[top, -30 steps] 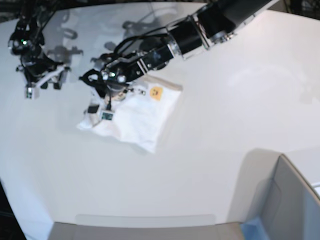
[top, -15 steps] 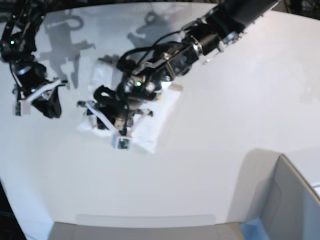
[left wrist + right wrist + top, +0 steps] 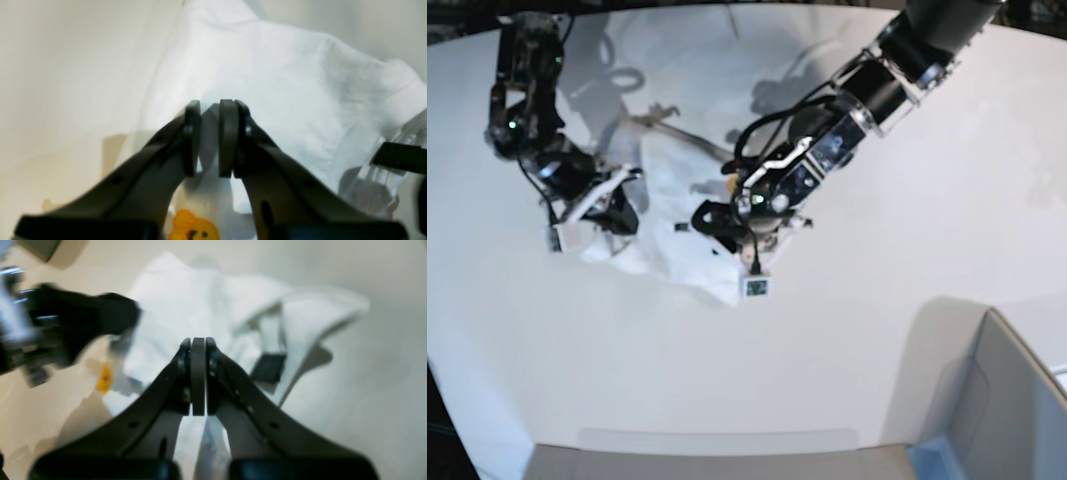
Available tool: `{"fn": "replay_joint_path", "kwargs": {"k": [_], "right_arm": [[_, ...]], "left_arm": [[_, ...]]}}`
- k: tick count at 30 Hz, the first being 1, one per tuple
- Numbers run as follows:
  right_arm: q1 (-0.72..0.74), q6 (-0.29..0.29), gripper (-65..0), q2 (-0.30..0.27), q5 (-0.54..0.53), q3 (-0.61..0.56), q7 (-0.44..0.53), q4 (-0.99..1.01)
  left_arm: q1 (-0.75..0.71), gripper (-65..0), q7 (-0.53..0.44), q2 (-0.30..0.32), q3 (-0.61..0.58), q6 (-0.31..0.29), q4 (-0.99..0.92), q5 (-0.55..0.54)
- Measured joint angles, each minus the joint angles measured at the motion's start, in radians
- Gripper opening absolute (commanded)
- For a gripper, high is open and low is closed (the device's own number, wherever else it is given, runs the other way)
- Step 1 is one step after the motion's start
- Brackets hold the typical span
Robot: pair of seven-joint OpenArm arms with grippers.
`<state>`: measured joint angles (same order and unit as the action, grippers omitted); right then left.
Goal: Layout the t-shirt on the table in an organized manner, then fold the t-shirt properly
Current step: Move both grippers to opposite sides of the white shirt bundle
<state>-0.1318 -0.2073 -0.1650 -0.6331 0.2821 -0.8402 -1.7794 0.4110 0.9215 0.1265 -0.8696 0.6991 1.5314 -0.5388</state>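
T-shirt [image 3: 677, 200]: print hidden except one orange patch; black tag [image 3: 268, 368] blurred, unreadable. Left arm [image 3: 66, 320] motion-blurred in right wrist view.

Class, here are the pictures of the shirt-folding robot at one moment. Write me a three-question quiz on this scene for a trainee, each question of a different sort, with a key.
1. True or false: the t-shirt lies flat and fully spread out on the table.
2. In the right wrist view, the jaws of the right tool are: A) wide open, B) closed together, C) out of the picture.
3. In the left wrist view, what colour is the cartoon print showing just below the left tool?

Key: 1. False, it is bunched up. 2. B. 3. Orange-yellow.
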Motion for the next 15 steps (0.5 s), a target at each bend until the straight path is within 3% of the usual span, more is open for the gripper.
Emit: {"fn": "replay_joint_path", "kwargs": {"k": [4,9,12,15], "right_arm": [[0.056,-0.004,-65.0,0.052,0.090,0.027,0.000,0.122],[0.153,-0.004,-65.0,0.045,0.152,0.031,0.010,0.286],[0.196,-0.003,-65.0,0.032,0.154,0.028,0.000,0.352],[0.254,-0.002,-65.0,0.016,0.158,0.025,0.001,0.408]], "left_arm": [[0.003,-55.3,-0.006,0.008,0.000,-0.007,-0.065,0.000],[-0.013,-55.4,-0.013,0.046,0.002,-0.008,-0.080,0.000],[-0.076,-55.6,-0.061,0.076,0.014,-0.011,-0.055,0.027],[-0.163,-57.7,-0.046,0.103,0.072,-0.010,0.038,0.021]]}}
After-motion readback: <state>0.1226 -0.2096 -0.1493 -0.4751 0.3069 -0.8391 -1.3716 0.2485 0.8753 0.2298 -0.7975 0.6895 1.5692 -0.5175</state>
